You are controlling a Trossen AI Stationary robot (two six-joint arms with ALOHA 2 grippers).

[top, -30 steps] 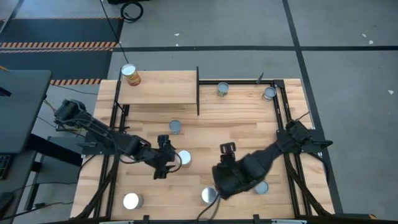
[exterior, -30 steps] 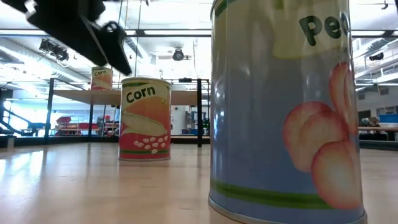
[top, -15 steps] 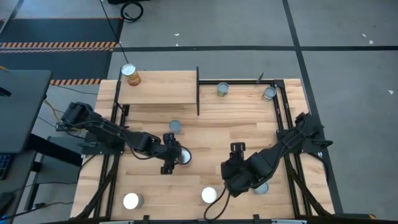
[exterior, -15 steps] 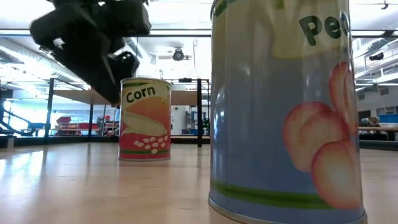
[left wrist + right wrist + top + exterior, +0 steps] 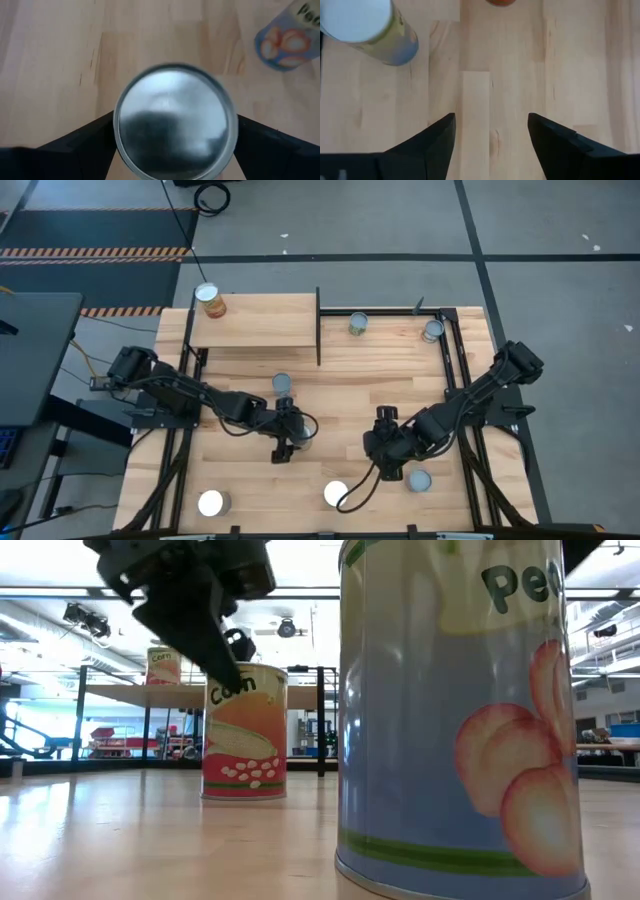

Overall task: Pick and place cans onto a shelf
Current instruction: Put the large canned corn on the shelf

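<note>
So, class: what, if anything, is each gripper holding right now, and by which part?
The left gripper straddles the corn can, fingers either side of its body; a closed grip cannot be told. The right gripper is open, holding nothing.

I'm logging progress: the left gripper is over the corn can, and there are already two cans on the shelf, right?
Not quite. The high view shows only one can on the shelf, at its far left corner. The rest holds: the left gripper is over the corn can, its fingers either side of the silver top in the left wrist view.
</note>
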